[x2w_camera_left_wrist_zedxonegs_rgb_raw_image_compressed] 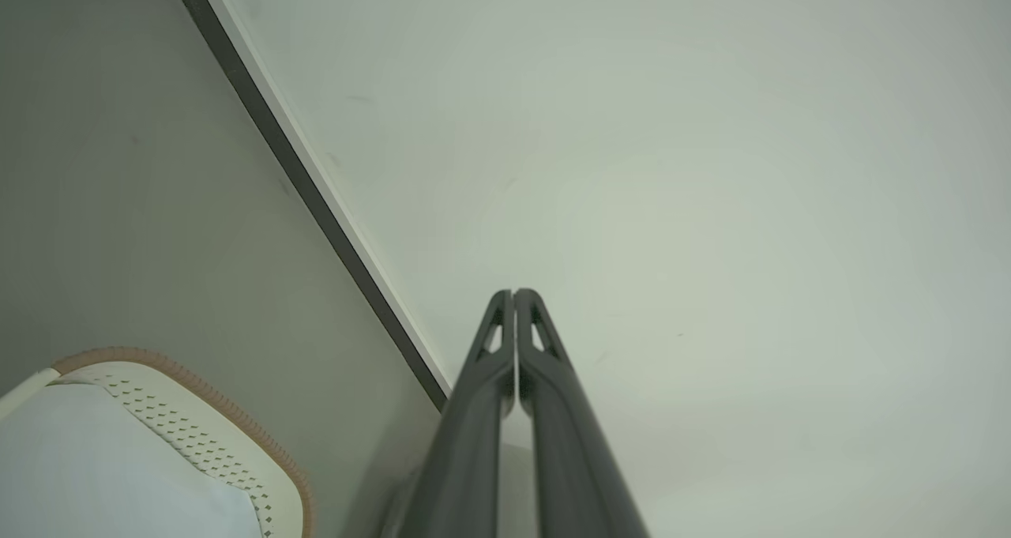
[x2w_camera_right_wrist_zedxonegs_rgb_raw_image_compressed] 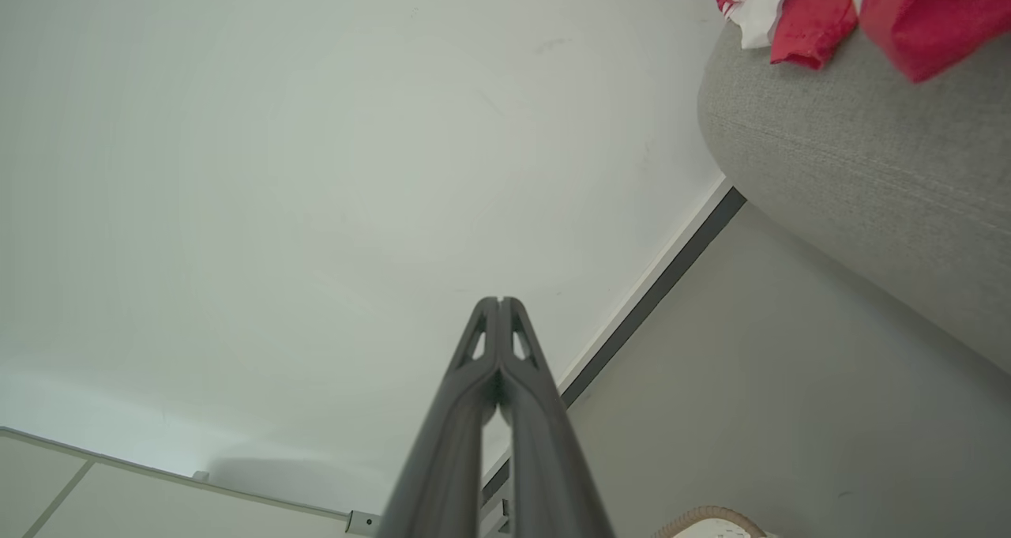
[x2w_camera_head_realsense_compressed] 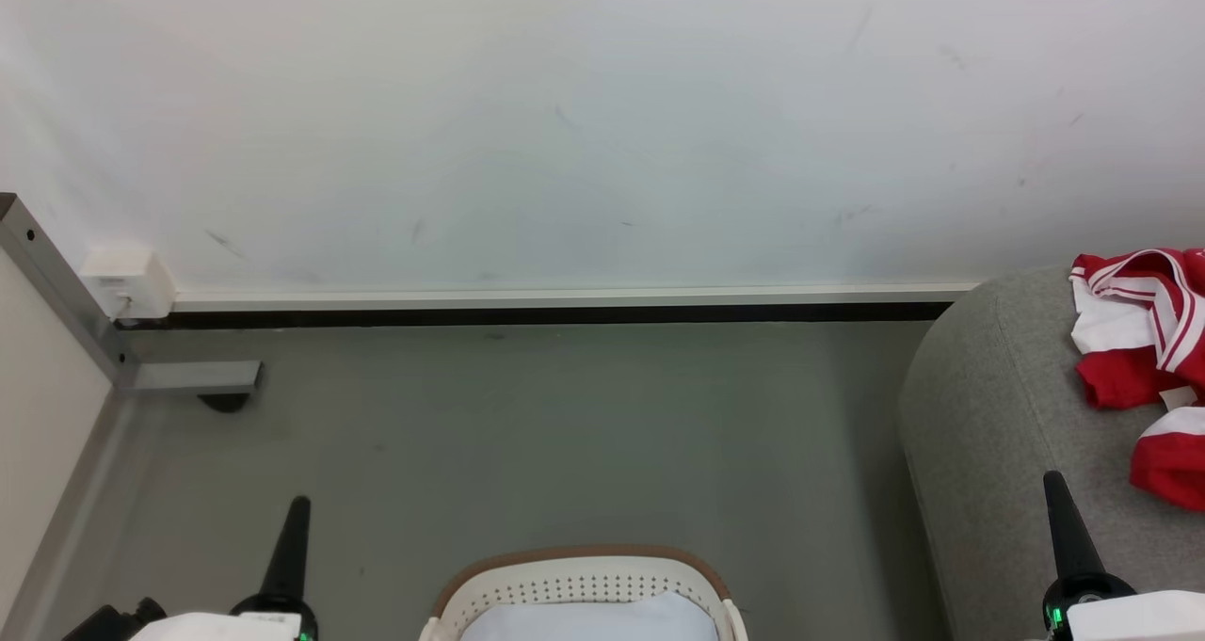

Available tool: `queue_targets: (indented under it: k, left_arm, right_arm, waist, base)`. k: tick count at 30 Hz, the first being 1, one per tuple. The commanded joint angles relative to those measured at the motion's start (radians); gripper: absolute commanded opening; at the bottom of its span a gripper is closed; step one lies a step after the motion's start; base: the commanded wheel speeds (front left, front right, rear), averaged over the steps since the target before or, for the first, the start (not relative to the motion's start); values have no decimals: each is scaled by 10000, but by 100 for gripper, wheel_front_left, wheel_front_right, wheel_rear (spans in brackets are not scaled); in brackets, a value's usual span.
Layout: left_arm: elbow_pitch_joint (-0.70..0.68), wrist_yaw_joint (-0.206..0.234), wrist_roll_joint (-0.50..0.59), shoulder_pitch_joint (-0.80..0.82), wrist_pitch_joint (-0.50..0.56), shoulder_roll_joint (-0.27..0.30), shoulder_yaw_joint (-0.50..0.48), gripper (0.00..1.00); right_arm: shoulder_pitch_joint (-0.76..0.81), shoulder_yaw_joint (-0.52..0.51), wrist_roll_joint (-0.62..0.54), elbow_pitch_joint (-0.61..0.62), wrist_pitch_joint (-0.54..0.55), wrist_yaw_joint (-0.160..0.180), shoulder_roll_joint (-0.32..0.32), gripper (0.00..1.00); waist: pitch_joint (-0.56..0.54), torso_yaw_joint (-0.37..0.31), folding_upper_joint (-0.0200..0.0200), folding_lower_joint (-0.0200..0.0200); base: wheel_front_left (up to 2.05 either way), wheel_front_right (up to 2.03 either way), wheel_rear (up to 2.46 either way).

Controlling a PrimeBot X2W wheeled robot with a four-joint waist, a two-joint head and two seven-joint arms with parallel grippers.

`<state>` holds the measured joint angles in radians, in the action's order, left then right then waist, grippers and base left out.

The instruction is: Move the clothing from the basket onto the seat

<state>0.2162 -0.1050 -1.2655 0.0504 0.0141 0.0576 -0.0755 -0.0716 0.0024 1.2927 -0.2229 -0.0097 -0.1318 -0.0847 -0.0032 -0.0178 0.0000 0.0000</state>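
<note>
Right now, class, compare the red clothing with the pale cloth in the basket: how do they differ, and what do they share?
Colour: the clothing is bright red with white panels and striped trim; the pale cloth is plain white-blue. Place: the clothing lies on the grey seat; the pale cloth sits inside the basket. Pose: the clothing is crumpled; the pale cloth looks smooth. Both are soft fabric.

Ahead of me a pale, scuffed wall (x2w_camera_head_realsense_compressed: 602, 123) meets a grey floor (x2w_camera_head_realsense_compressed: 527, 434) along a white-and-dark skirting strip (x2w_camera_head_realsense_compressed: 565, 305) — at far left, a small white box (x2w_camera_head_realsense_compressed: 127, 281) beside a grey metal frame (x2w_camera_head_realsense_compressed: 188, 376).
</note>
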Motion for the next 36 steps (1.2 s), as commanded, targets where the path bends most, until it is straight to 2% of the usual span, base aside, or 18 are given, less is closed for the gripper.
queue_targets:
  k: [1, 36]
  left_arm:
    - [-33, -64, -202, 173, 58, 23, -61, 0]
    - [222, -227, -2678, 521, 797, -43, -331, 0]
  right_arm:
    - [-177, -70, 222, 36, 38, 12, 12, 0]
    - [-338, -719, 2646, -157, 812, 18, 107, 0]
  waist:
    - [1, 5, 0, 0]
    - [45, 127, 0, 0]
  base:
    - [0, 0, 0]
    - [0, 0, 0]
